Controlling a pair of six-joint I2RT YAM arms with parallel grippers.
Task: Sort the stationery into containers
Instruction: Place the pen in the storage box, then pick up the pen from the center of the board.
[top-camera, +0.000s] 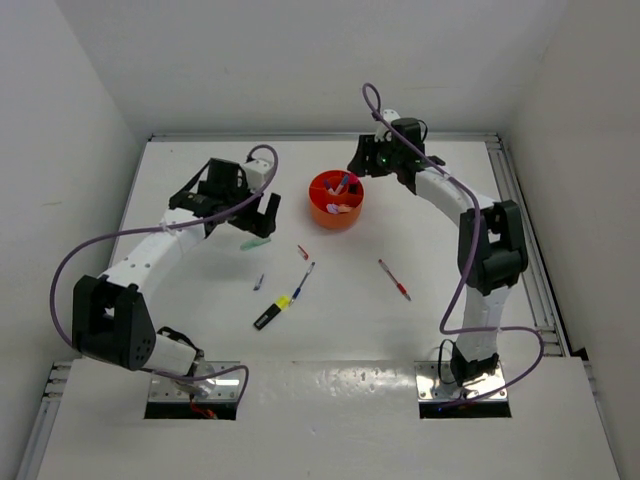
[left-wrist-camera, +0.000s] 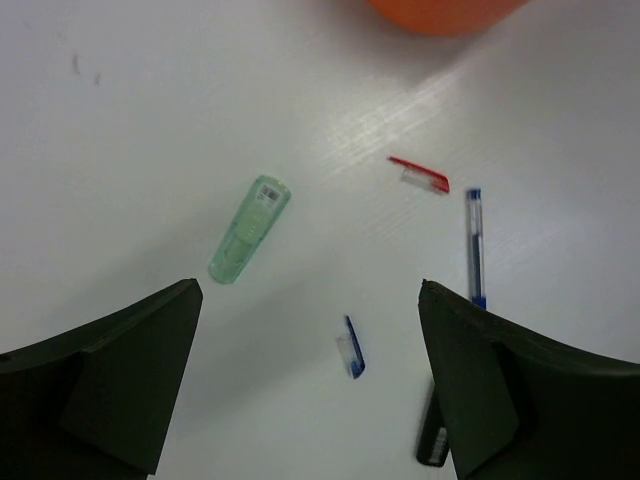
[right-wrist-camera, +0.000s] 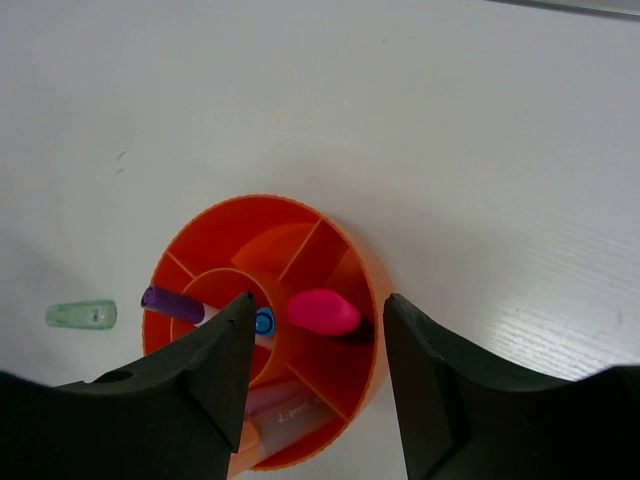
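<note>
The orange tub (top-camera: 338, 220) stood on the tabletop, toward the far edge and about midway between the side edges. The right gripper (right-wrist-camera: 318, 370) hung over it, its fingers partly apart and holding nothing. A pink-capped highlighter (right-wrist-camera: 323, 312) and a purple pen (right-wrist-camera: 172, 301) were inside the tub. The left gripper (left-wrist-camera: 310, 370) hovered with its fingers wide apart and empty. The green marker (left-wrist-camera: 248, 229) lay flat just beyond them, left of the centre. A blue pen (left-wrist-camera: 475, 245), a red pen (top-camera: 394, 279) and a yellow-capped highlighter (top-camera: 272, 312) lay closer to the near edge.
</note>
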